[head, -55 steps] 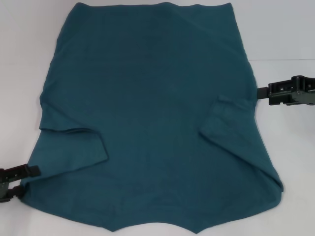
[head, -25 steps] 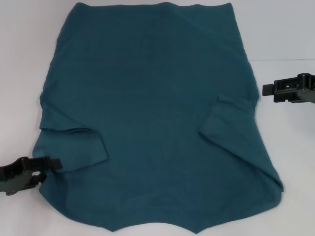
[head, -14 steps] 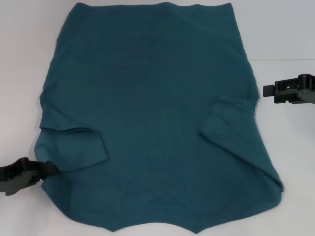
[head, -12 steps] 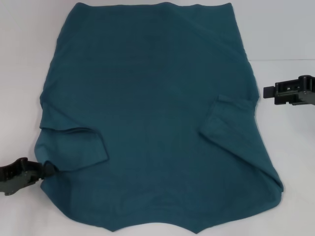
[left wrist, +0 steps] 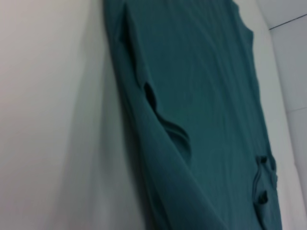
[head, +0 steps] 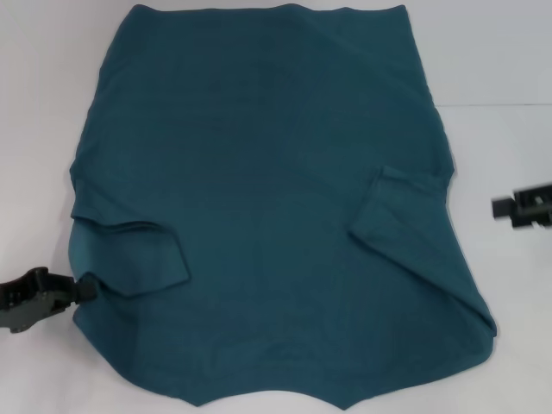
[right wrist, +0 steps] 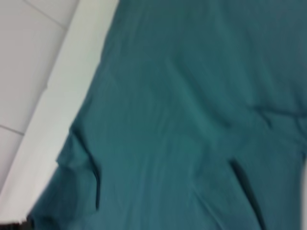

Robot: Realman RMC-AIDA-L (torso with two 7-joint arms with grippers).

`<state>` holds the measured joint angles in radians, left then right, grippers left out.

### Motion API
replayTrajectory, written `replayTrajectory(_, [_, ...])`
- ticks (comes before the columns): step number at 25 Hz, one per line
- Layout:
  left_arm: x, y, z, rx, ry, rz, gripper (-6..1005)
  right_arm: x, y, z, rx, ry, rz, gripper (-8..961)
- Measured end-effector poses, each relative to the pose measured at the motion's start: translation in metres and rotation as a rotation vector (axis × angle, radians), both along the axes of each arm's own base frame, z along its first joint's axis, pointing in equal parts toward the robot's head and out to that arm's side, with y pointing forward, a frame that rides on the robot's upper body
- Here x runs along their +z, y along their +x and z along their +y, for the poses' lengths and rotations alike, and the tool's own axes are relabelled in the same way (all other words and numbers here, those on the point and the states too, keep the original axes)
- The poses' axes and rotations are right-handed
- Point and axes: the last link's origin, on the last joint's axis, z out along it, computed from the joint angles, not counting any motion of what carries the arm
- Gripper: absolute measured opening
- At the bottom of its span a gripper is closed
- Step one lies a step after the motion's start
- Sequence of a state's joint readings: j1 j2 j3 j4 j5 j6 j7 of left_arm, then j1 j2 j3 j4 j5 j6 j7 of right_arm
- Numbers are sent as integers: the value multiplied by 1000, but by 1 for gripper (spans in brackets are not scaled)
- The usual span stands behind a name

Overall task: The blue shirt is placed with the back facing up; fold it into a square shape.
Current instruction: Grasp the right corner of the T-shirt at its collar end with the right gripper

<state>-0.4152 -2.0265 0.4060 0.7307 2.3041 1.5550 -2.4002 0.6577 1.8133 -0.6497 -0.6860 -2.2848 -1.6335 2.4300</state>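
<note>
Both sleeves folded in, the blue shirt (head: 267, 198) lies flat on the white counter (head: 43, 129), its left edge pinched in the left tool (head: 84, 288), while the right tool (head: 500, 207) sits apart, grip unclear.

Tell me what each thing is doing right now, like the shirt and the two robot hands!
blue shirt: spread flat on the white table, both sleeves folded in over the body, its left edge slightly lifted.
left end effector: at the shirt's left edge beside the folded sleeve, pinching the cloth.
right end effector: out above the table to the right, apart from the shirt, holding nothing.
table: white, carrying the shirt.
</note>
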Motion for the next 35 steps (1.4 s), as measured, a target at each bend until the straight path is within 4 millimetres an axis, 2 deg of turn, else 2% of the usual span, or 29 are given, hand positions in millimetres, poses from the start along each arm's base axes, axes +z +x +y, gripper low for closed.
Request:
replayTrajectory(5, [4, 1, 3, -10, 13, 5, 11, 6, 14, -18, -33, -80, -63, 496])
replayTrajectory(10, [5, 4, 8, -22, 15, 11, 11, 4, 21, -25, -12, -132, -117, 491])
replayTrajectory(15, [5, 5, 11, -25, 18, 15, 10, -5, 21, -26, 20, -142, -131, 487])
replayTrajectory(19, [5, 5, 11, -24, 19, 16, 10, -21, 24, -27, 17, -174, -171, 483])
replayTrajectory(27, [4, 6, 12, -25, 19, 15, 10, -43, 18, -27, 39, -228, -198, 475])
replayTrajectory(35, [3, 5, 11, -23, 19, 14, 10, -47, 17, -26, 37, -233, -215, 468])
